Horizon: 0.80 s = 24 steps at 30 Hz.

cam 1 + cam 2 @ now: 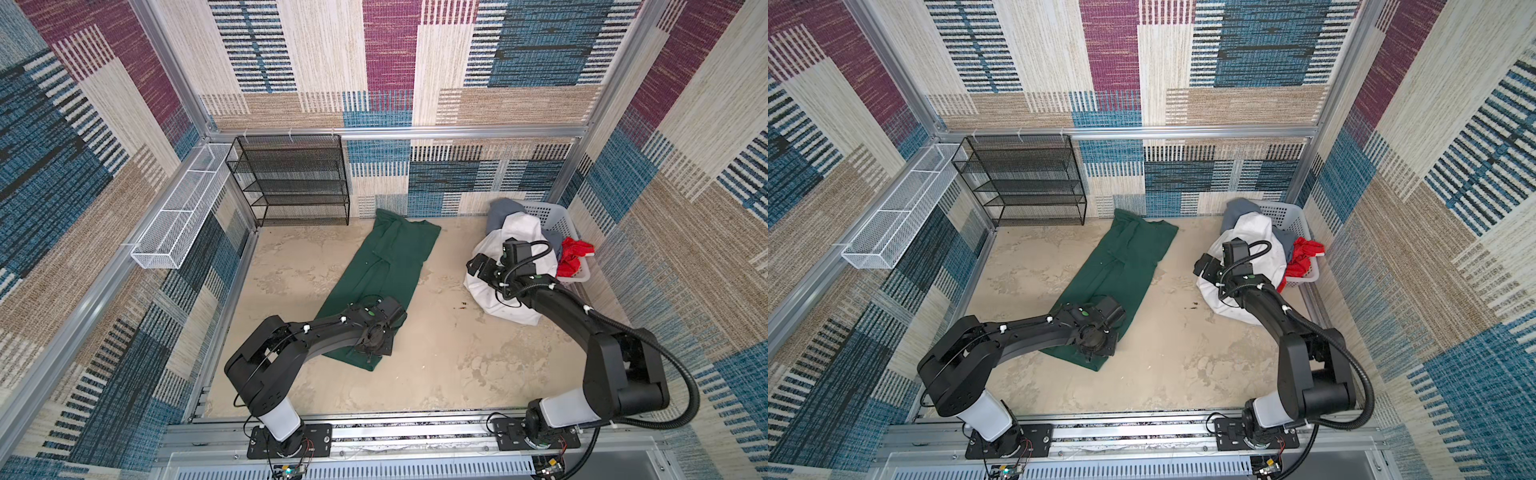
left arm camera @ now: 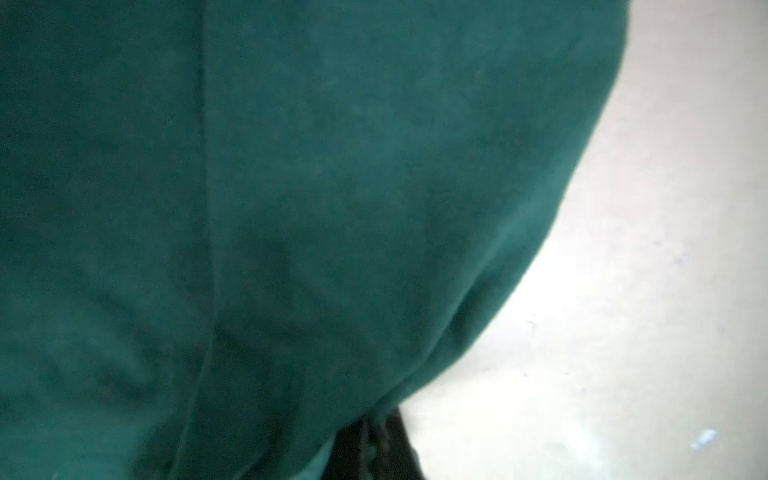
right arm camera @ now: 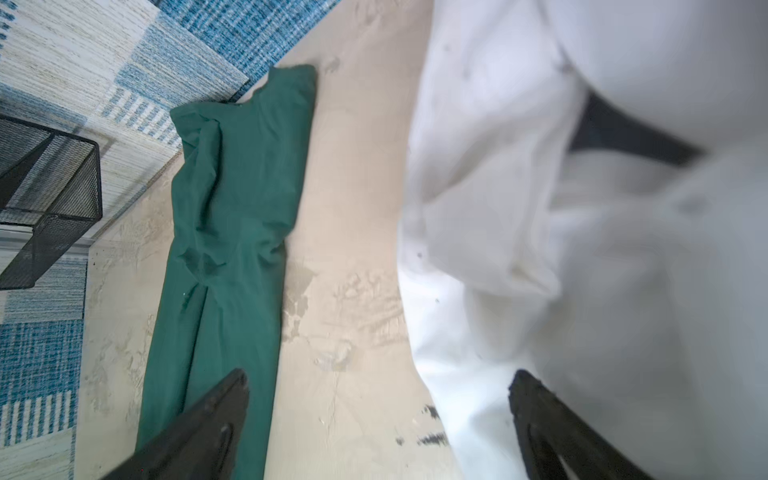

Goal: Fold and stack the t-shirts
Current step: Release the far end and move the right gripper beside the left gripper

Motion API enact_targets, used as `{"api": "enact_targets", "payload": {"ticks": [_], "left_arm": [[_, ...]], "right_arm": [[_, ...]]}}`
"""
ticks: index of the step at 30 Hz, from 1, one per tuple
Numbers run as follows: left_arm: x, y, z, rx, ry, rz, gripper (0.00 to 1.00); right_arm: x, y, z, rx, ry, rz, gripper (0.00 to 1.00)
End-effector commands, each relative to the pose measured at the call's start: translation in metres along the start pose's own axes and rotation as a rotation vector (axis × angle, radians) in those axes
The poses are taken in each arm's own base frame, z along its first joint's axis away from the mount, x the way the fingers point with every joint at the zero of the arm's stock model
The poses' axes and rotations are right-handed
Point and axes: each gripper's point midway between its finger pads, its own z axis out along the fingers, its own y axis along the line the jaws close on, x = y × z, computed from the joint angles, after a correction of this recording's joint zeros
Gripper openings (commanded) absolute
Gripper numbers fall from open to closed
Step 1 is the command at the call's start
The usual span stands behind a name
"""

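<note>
Green t-shirt (image 1: 382, 266) is the biggest piece you have down. It is a long folded strip lying flat on the table (image 1: 440, 370), running away from your left gripper (image 2: 374, 446) toward the back wall. That gripper sits at the strip's near end, pinched closed on the green cloth, which fills the left wrist view and gathers in toward the fingers (image 2: 353, 455). Your right gripper (image 3: 379, 376) stands wide and holds nothing. The green strip lies well off to one side of it. The white t-shirt (image 3: 519, 249) is heaped just beside its other finger, spilling from the pale basket (image 1: 555, 216) behind it. Beyond the right gripper, in that basket, you can see a grey t-shirt (image 1: 500, 210) and a smaller red t-shirt (image 1: 575, 253).
</note>
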Motion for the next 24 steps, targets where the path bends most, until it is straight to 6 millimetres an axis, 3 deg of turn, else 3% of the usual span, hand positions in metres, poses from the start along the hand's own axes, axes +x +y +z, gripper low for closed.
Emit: {"api": "enact_targets", "payload": {"ticks": [1, 5, 8, 10, 14, 19, 24], "left_arm": [[-0.010, -0.048, 0.002, 0.125, 0.008, 0.043, 0.00], [-0.027, -0.102, -0.005, 0.155, -0.017, 0.203, 0.04], [-0.029, -0.132, -0.010, 0.169, -0.015, 0.314, 0.33], [-0.032, -0.136, -0.016, 0.181, -0.026, 0.321, 0.53], [-0.040, -0.118, -0.041, 0.174, -0.128, 0.277, 0.74], [-0.039, -0.083, -0.069, 0.185, -0.191, 0.188, 0.78], [-0.027, -0.017, -0.069, 0.134, -0.187, 0.019, 0.78]], "right_arm": [[0.011, -0.004, -0.016, -0.023, -0.012, 0.009, 0.98], [0.029, -0.018, -0.032, -0.005, -0.003, 0.015, 0.98], [0.038, -0.026, -0.041, 0.016, 0.000, 0.029, 0.98], [0.048, -0.033, -0.046, 0.023, 0.011, 0.054, 0.99], [0.072, -0.038, -0.052, -0.013, 0.056, 0.097, 0.99], [0.112, -0.043, -0.056, -0.057, 0.158, 0.115, 0.97], [0.170, -0.034, -0.058, -0.054, 0.306, 0.081, 0.94]]}}
